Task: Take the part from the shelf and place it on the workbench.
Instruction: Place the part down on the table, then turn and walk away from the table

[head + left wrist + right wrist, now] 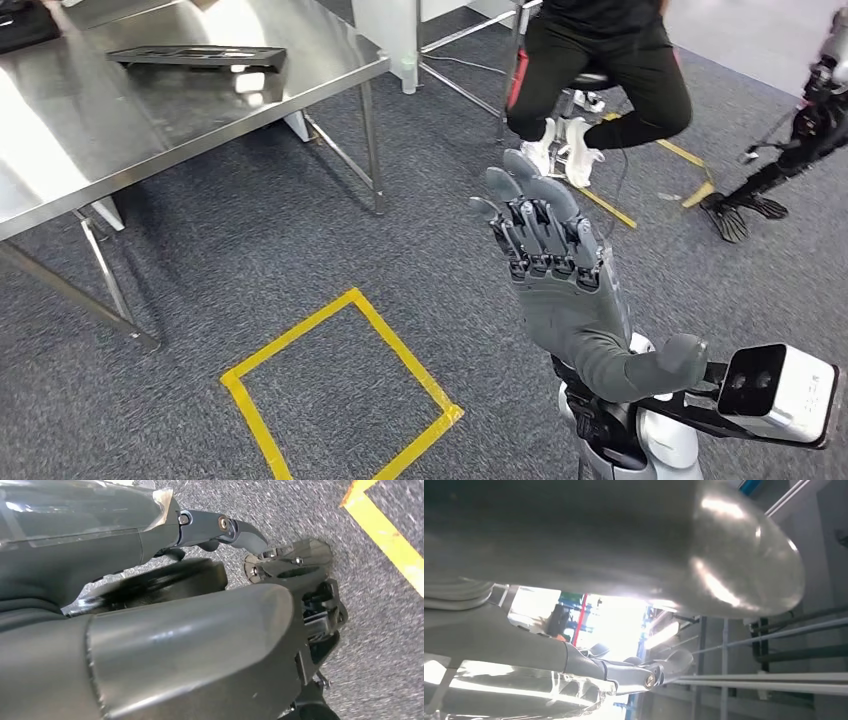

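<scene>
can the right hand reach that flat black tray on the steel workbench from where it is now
Probably not. The right hand is raised, fingers spread, over grey carpet, well apart from the flat black tray on the steel workbench.

No readable text, label or number anywhere.

Grey carpet (300,240) is being seen across the whole floor, and a square of yellow tape (340,385) is being shown stuck on it. A steel table (150,110) is being lit brightly from above, its top gleaming, with a dark tray (195,57) being carried on it. Beyond, a person (600,70) is being seated on a stool (585,90), beside more yellow strips (660,170).
</scene>
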